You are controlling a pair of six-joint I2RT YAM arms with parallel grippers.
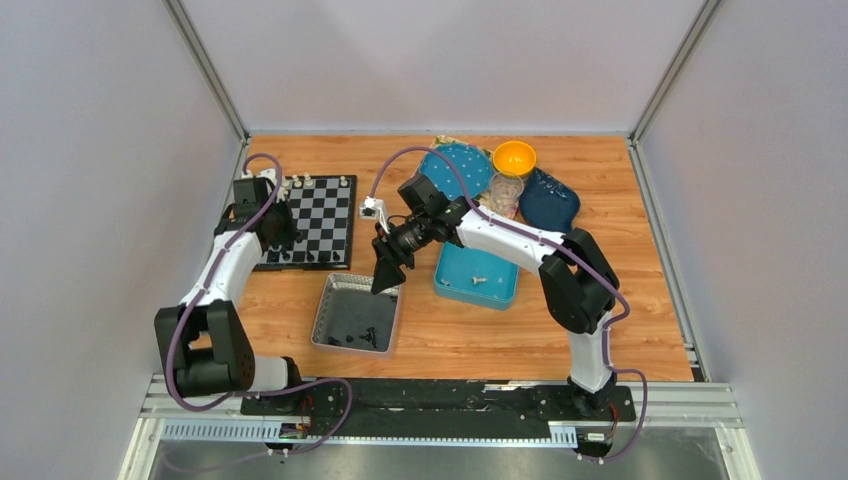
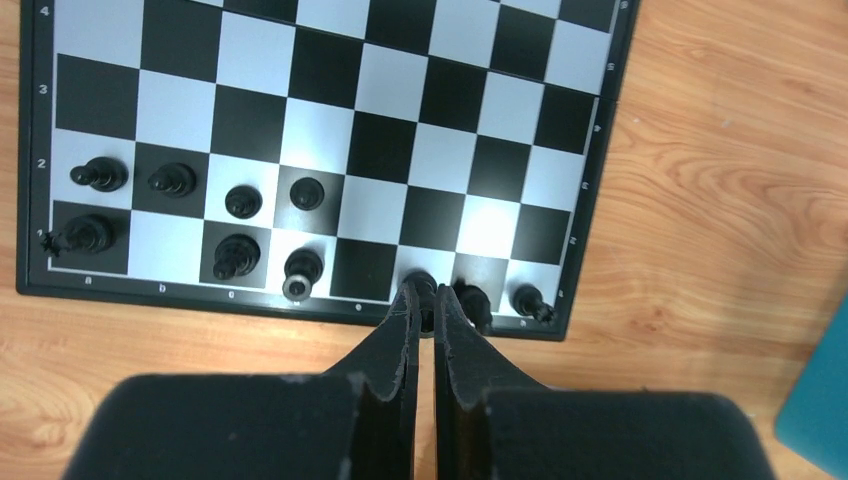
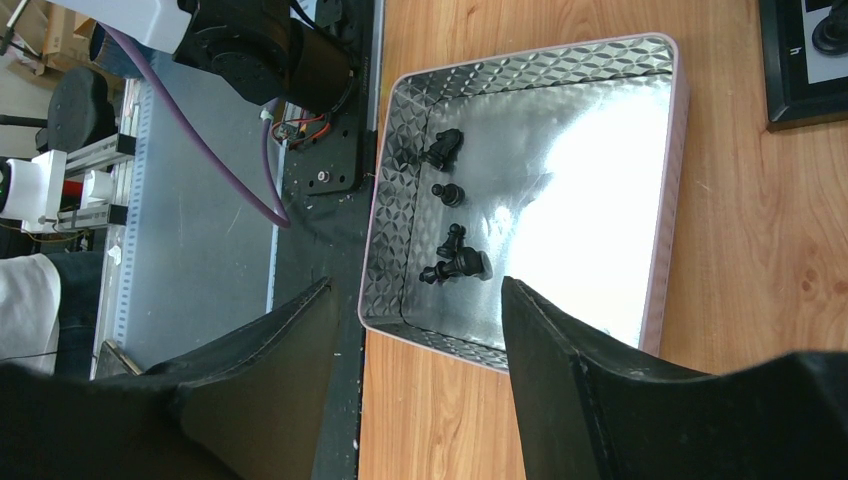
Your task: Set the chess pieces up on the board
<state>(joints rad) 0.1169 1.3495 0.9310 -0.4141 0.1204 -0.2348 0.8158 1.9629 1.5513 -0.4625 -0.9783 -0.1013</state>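
The board [image 2: 380, 150] lies at the table's far left. Black chess pieces [image 2: 170, 180] stand on its two nearest rows, and cream-white ones [image 1: 305, 182] line its far edge. My left gripper [image 2: 424, 292] is at the board's near edge, shut above a black piece [image 2: 420, 280] standing in the nearest row between a ringed-top piece [image 2: 302, 268] and another black one [image 2: 472, 300]. My right gripper [image 3: 418, 290] hangs open over the far wall of the silver tray [image 3: 530, 60], nothing between its fingers. Several black pieces [image 3: 455, 262] lie in that tray.
A blue tray [image 1: 476, 276] sits right of the silver tray [image 1: 357, 312], with a small pale item in it. Behind it are a teal plate [image 1: 455, 168], an orange bowl [image 1: 514, 157], a clear cup [image 1: 506, 192] and a dark blue dish [image 1: 548, 200].
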